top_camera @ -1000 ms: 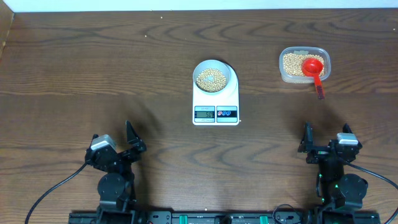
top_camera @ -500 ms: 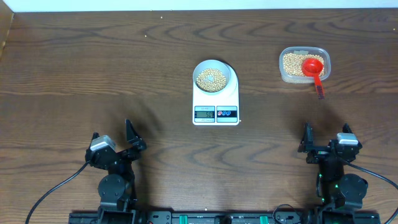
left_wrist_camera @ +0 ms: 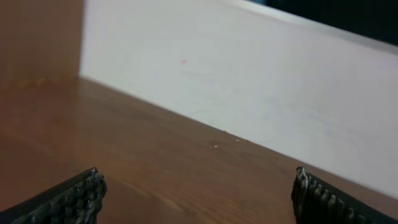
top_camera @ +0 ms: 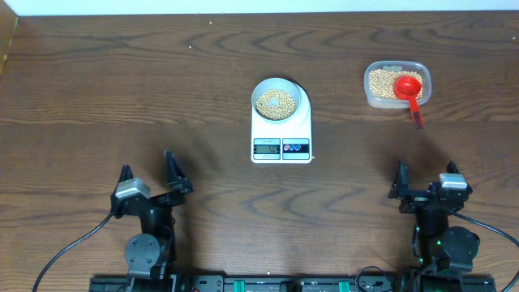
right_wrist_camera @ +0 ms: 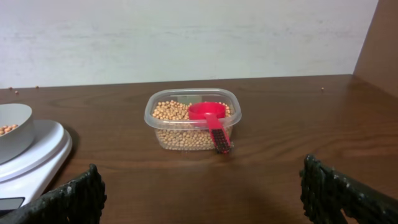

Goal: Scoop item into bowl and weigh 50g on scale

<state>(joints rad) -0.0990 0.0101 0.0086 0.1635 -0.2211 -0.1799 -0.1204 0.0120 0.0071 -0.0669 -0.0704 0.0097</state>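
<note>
The pale bowl [top_camera: 279, 99] stands on the white scale [top_camera: 281, 134] at the table's middle, with tan beans [top_camera: 276, 104] in it. The scale's display faces the front edge. More beans fill a clear tub [top_camera: 395, 83] at the back right, with a red scoop [top_camera: 409, 90] resting in it, handle over the front rim. The tub [right_wrist_camera: 193, 118], scoop [right_wrist_camera: 210, 121], bowl [right_wrist_camera: 12, 129] and scale [right_wrist_camera: 34, 158] show in the right wrist view. My left gripper [top_camera: 146, 174] is open and empty at the front left. My right gripper [top_camera: 422, 174] is open and empty at the front right, well short of the tub.
A white wall [left_wrist_camera: 249, 81] runs along the table's far edge. A brown side panel [right_wrist_camera: 379, 43] stands at the right end and another [left_wrist_camera: 37, 37] at the left end.
The left arm has turned slightly, so its gripper points more straight back. The right arm, scale, bowl and tub have not moved.
</note>
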